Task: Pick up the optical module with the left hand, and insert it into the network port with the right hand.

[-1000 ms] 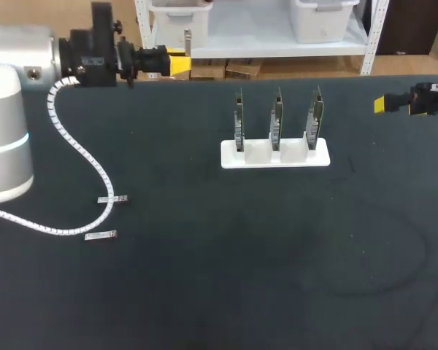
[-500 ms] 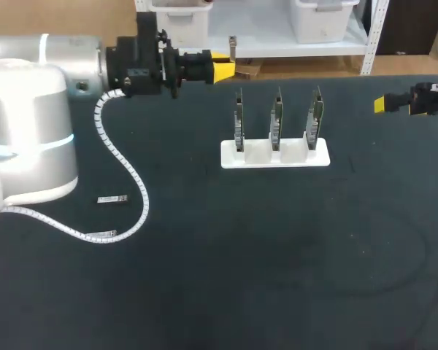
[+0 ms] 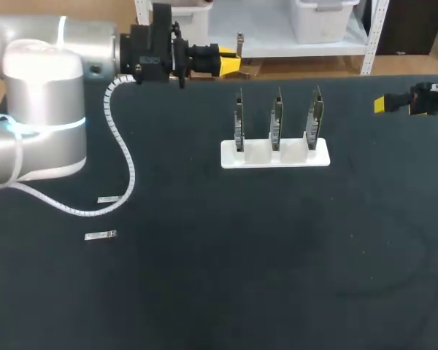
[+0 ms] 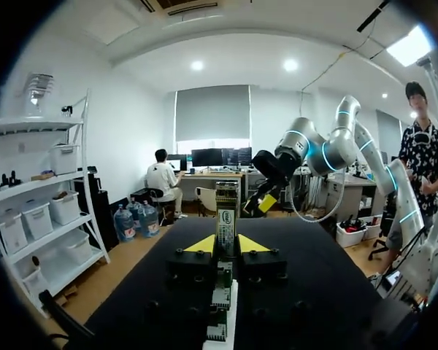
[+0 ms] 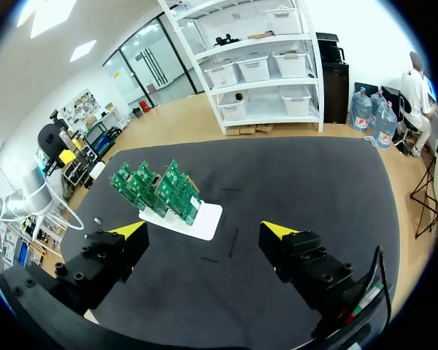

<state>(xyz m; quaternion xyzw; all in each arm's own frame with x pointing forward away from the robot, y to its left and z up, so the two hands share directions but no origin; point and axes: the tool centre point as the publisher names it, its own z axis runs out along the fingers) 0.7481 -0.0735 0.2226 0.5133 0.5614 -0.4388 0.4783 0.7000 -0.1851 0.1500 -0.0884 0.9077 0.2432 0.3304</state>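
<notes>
Left gripper [image 3: 231, 63] [image 4: 225, 245] clenched on one slim silver optical module [image 3: 239, 44] [image 4: 225, 217], upright over the tabletop's far edge. Right gripper [image 3: 380, 104] [image 5: 204, 230] released, at the far right edge. One white plastic stand [image 3: 274, 157] carries three green circuit boards [image 3: 277, 117]. Two small silver strips [image 3: 100, 235] lie near the left edge.

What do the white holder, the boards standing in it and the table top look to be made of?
White holder: probably plastic, matte, evenly white with rounded corners. Circuit boards: green laminate carrying small components, the usual printed-board look. Table top: dark matte covering, perhaps cloth or a rubber mat; no glare, faint curved marks.
</notes>
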